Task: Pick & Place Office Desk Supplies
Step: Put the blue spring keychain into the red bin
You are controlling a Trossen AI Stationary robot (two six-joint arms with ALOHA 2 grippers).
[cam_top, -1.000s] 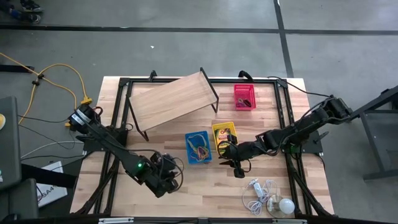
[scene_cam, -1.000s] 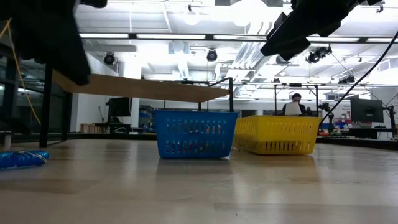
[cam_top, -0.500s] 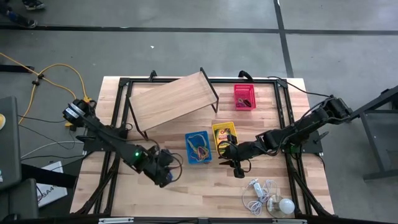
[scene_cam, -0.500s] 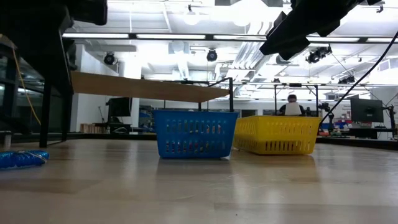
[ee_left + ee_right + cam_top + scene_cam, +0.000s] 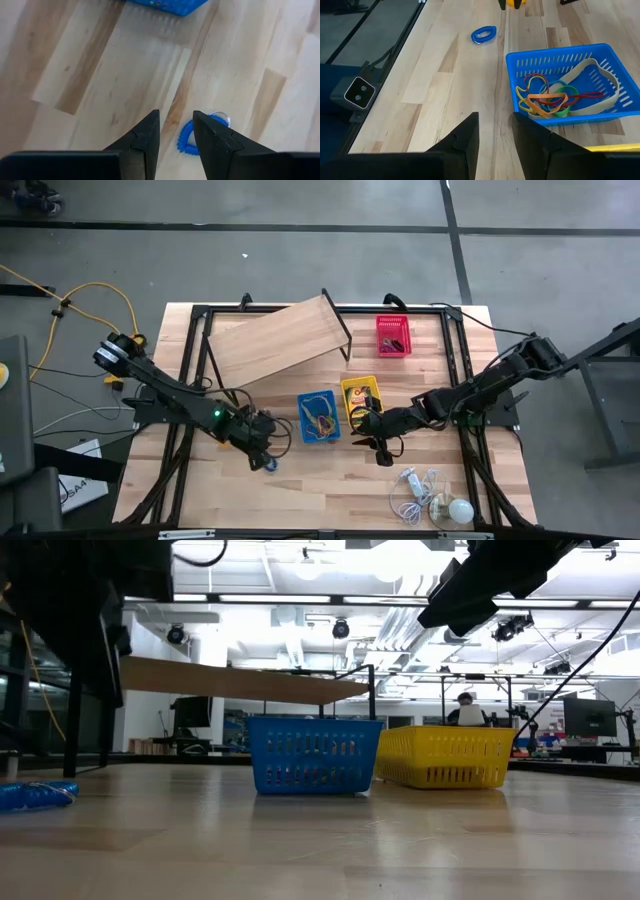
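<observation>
We saw left hand (image 5: pixel 175 131) fingers apart, empty, over blue band (image 5: pixel 192 140) on desk (image 5: pixel 320 480); right hand (image 5: pixel 383 452) apart, empty, beside yellow basket (image 5: pixel 360 395).

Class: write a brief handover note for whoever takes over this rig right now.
Left tool: open, empty, above the blue coiled band lying on the table.
Right tool: open, empty, in front of the yellow basket.
Done: several coloured bands sit in the blue basket; the red basket holds dark items.
Left: pick up the coiled band and bin it.
</observation>
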